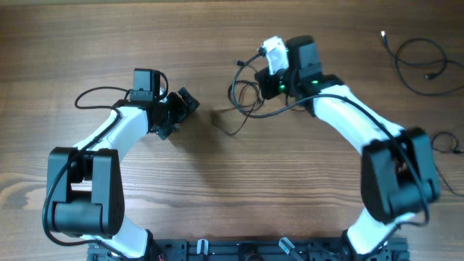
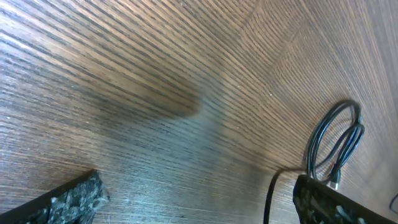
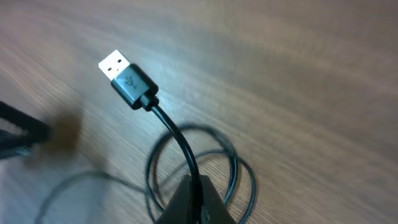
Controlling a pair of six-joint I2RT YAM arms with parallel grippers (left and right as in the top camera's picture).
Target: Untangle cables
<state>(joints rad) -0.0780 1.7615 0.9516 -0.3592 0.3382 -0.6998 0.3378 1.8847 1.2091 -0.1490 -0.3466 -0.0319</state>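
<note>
- Right tool (image 3: 196, 200) clenched on one of the cables (image 3: 180, 140), just behind its plug (image 3: 127, 78).
- Left tool (image 1: 180, 112) spread wide, holding nothing, well apart from the loops.
- Rest of the cables bunched in loose loops mid-table, beside the right tool; separate cable (image 1: 420, 61) lying off at the far right.
- Likely trouble: a one-ended pull dragging the whole bunch along or drawing a knot tighter, with nothing pinning the loops.
- Also possible: thin strand slipping from the clenched tips.
- Table (image 1: 109, 36) of bare, smooth wood grain; no room visible beyond.
</note>
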